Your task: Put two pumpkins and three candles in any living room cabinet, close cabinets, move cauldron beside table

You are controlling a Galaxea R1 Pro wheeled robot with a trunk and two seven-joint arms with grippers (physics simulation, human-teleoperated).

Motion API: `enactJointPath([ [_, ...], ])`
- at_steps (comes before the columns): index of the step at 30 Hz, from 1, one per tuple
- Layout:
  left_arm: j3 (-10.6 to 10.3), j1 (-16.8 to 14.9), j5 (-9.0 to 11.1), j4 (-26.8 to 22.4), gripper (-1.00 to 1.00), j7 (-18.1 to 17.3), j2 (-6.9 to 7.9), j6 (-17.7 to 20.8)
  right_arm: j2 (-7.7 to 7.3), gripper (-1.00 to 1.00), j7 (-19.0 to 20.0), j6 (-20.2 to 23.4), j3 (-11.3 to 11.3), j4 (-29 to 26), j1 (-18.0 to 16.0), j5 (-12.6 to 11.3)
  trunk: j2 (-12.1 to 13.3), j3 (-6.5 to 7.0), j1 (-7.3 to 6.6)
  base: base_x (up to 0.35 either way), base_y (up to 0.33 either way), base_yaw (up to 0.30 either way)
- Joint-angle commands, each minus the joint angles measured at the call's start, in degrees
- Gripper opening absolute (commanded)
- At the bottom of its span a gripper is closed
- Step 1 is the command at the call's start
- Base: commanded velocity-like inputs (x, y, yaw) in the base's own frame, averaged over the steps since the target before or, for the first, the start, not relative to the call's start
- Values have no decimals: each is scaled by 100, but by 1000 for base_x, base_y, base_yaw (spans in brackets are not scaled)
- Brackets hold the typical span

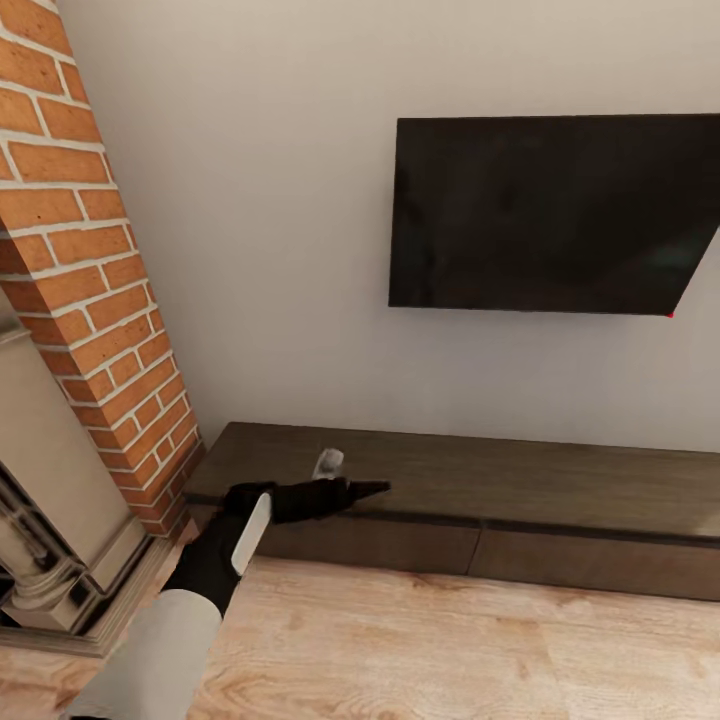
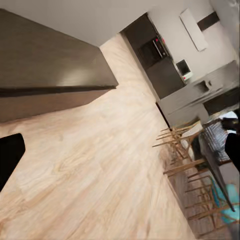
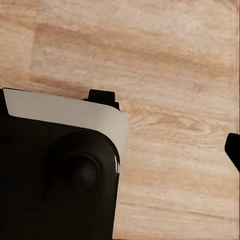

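Here, the left gripper (image 1: 368, 489) reaches over the front edge of the low dark wood cabinet (image 1: 520, 480), its fingers spread wide open; they grip nothing. A small pale part of the gripper itself shows against the cabinet top, at twelve o'clock. At one o'clock hangs a television (image 1: 550, 215); at nine, a brick chimney (image 1: 85, 250).

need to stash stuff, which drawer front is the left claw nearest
The drawer front nearest the brick column, by the left claw; the other front lies farther right.
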Motion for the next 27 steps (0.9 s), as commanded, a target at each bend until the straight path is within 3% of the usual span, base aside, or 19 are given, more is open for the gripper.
enactJointPath([
  [1,-32,-87,195,-6,100,-69,-7,8,-12,100,0,-26,3,13,0,125,0,-1,0,0,0,0],
  [3,-70,-175,645,-60,100,-161,-2,20,-16,100,0,-58,1,31,0,420,0,-1,0,0,0,0],
  [4,-89,-200,924,-158,100,-192,13,25,-17,100,4,-74,-2,32,0,686,0,-1,0,0,0,0],
  [5,-124,-210,1044,-223,100,-204,17,27,-14,100,6,-81,-5,33,0,876,0,-1,0,0,0,0],
  [6,-206,-216,1125,-299,100,-218,24,28,-13,100,7,-85,-7,33,0,1059,0,-1,0,0,0,0],
  [7,-504,-219,1248,-509,100,-249,43,30,-14,100,8,-89,-15,32,0,1403,0,-1,0,0,0,0],
  [9,-673,-216,1378,-588,100,-259,47,31,-12,100,4,-93,-18,28,0,1531,0,-1,0,0,0,0],
  [12,-761,-185,1597,-634,100,-263,52,32,6,100,-58,-80,-14,33,0,1586,0,-1,0,0,0,0],
  [15,-785,-166,1693,-625,100,-264,71,32,32,100,-254,-73,-11,35,0,1639,0,-1,0,0,0,0],
  [19,-779,-165,1806,-703,100,-255,76,45,136,100,-1567,-41,100,0,0,2146,0,-1,0,0,0,0],
  [20,-775,-165,1913,-724,100,-253,80,47,262,100,-2531,-11,219,-16,-14,2542,0,-1,0,0,0,0],
  [21,-777,-165,1957,-720,100,-252,81,46,332,100,-2890,2,261,-18,-18,2692,0,-1,0,0,0,0],
  [22,-783,-162,2081,-702,100,-249,87,43,579,100,-3965,63,389,-9,-36,3185,0,-1,0,0,0,0],
  [23,-786,-161,2113,-694,100,-249,88,43,656,100,-4298,98,432,-6,-41,3364,0,-1,0,0,0,0],
  [24,-792,-158,2204,-682,100,-249,89,41,906,100,-5508,455,604,-28,-58,4296,0,-1,0,0,0,0],
  [26,-797,-157,2270,-683,100,-253,79,41,998,100,-5951,835,659,-63,-165,4873,0,-1,0,0,0,0],
  [27,-802,-157,2285,-680,100,-251,68,41,1012,100,-6009,920,666,-68,-237,4979,0,-1,0,0,0,0],
])
